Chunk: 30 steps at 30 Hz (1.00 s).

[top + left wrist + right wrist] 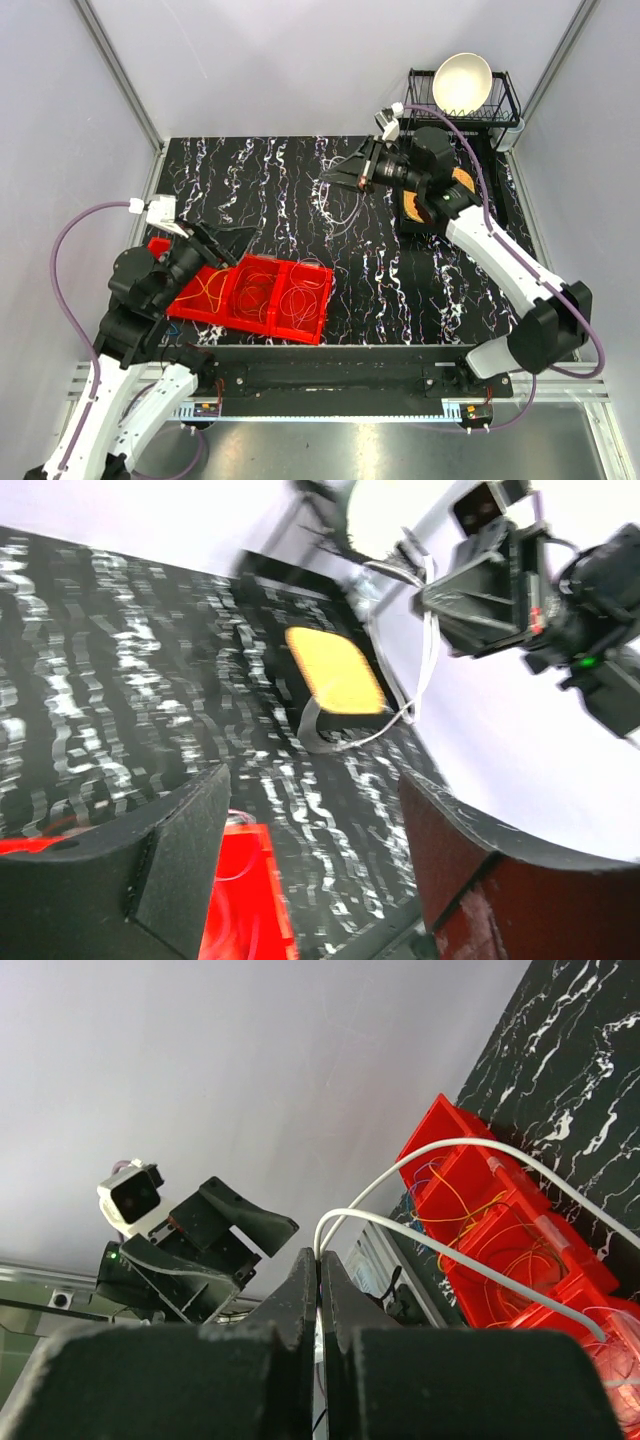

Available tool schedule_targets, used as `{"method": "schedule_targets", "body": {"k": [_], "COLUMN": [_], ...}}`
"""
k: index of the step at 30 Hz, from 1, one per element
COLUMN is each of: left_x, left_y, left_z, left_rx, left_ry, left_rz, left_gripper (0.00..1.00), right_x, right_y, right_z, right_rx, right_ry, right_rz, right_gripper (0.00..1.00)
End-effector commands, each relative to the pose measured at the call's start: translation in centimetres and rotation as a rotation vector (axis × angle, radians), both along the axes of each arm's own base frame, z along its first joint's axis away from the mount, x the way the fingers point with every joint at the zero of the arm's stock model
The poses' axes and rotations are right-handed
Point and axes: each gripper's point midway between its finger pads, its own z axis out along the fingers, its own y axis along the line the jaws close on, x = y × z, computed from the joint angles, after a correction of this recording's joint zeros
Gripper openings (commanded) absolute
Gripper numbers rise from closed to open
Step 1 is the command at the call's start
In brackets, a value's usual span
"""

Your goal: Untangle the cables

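Clamped tight in the right gripper (320, 1295), right at its fingertips: thin, glossy white cable (465, 1141), arcing off toward 4 o'clock. From overhead, held aloft at 1 o'clock above the black marbled table (250, 180), slack drooping toward 6. At 8 o'clock, left gripper (225, 245): spread apart, holding nothing, over a red plastic bin (245, 322) of fine orange and pale wire loops (300, 295). Likely calls for reaching from 8 toward 1.

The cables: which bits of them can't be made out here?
- Right wrist view: the white cable in the shut right gripper runs off the right edge; its end is unseen.
- Left wrist view: blurred; the open left gripper hides most of the red tray.
- Top view: the tray's orange and yellow loops are too thin to tell if they cross.
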Motion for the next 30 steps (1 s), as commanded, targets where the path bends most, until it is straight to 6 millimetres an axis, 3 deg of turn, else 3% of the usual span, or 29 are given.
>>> {"method": "schedule_targets", "body": {"k": [1, 5, 13, 17, 30], "left_x": [-0.7, 0.9, -1.2, -1.3, -0.7], "left_y": [-2.3, -4.9, -10.6, -13.4, -13.9], "left_z": [4.6, 3.7, 4.6, 3.6, 4.4], "left_rx": [-0.088, -0.042, 0.137, 0.202, 0.151], "left_ry": [-0.090, -0.026, -0.099, -0.104, -0.154], "left_rz": [-0.099, -0.108, -0.059, -0.053, 0.011], "left_gripper": [0.69, 0.71, 0.72, 0.71, 0.70], "right_x": [-2.6, -2.9, -3.8, -4.4, -5.7], "right_y": [-1.2, -1.3, -2.0, -2.0, -2.5], "right_z": [3.7, 3.1, 2.5, 2.8, 3.5], "right_rx": [0.067, 0.062, 0.051, 0.058, 0.075], "right_ry": [-0.085, -0.064, -0.040, -0.035, -0.038], "right_rz": [-0.001, 0.002, -0.007, 0.008, 0.027], "right_gripper": [0.00, 0.00, 0.00, 0.00, 0.00]}}
